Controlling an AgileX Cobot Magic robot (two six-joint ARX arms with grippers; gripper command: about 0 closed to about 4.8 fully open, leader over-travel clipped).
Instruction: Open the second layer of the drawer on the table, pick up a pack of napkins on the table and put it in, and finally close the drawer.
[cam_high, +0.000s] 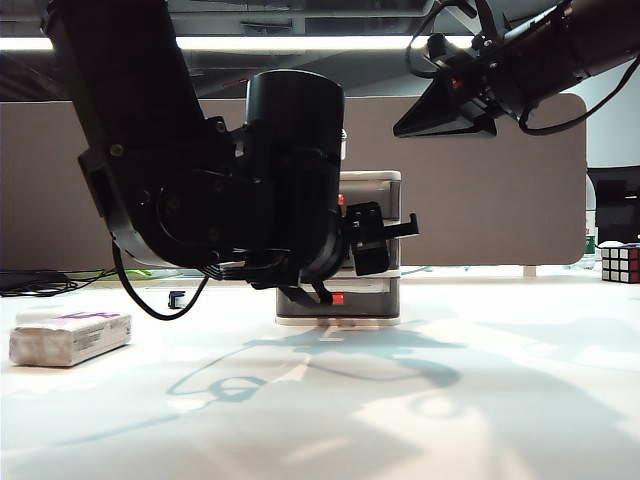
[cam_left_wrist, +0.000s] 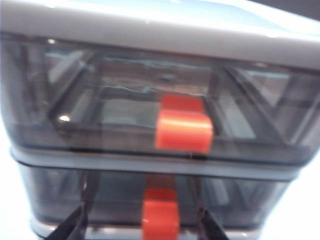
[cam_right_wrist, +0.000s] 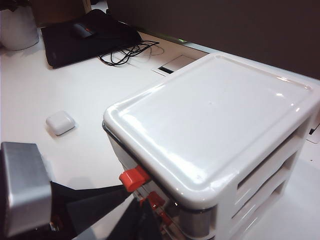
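Looming closest to the exterior camera, the black left arm fills the left and middle of that view, and its left end effector (cam_high: 345, 296) sits right at the front of the drawer (cam_high: 365, 185), low down among the red-orange handles. From the left wrist view the drawer fronts fill the picture, slightly blurred: the top drawer (cam_left_wrist: 125, 105) with its handle (cam_left_wrist: 183, 131) is above, and below it the second layer (cam_left_wrist: 120, 195) shows its own red-orange handle (cam_left_wrist: 160, 220). The two dark fingers (cam_left_wrist: 75, 225) stand apart on either side of that lower handle, so the left end effector is parted around it; whether the pads already touch the handle cannot be told from this blurred view. All the drawers look pushed in.

Up at the top right of the exterior view the right arm hangs well above the tabletop (cam_high: 480, 400), and its right end effector (cam_high: 445, 120) is closed with nothing in it. Its wrist camera looks down on the glossy white top of the drawer unit and on the left arm's dark body in front of it.

Resting on the tabletop at the far left of the exterior view, well apart from the drawer, is the pack of napkins (cam_high: 70, 335), purple print facing up. A small white rounded object (cam_right_wrist: 60, 122) lies on the tabletop beside the unit, and a Rubik's cube (cam_high: 620, 263) sits at the far right edge.
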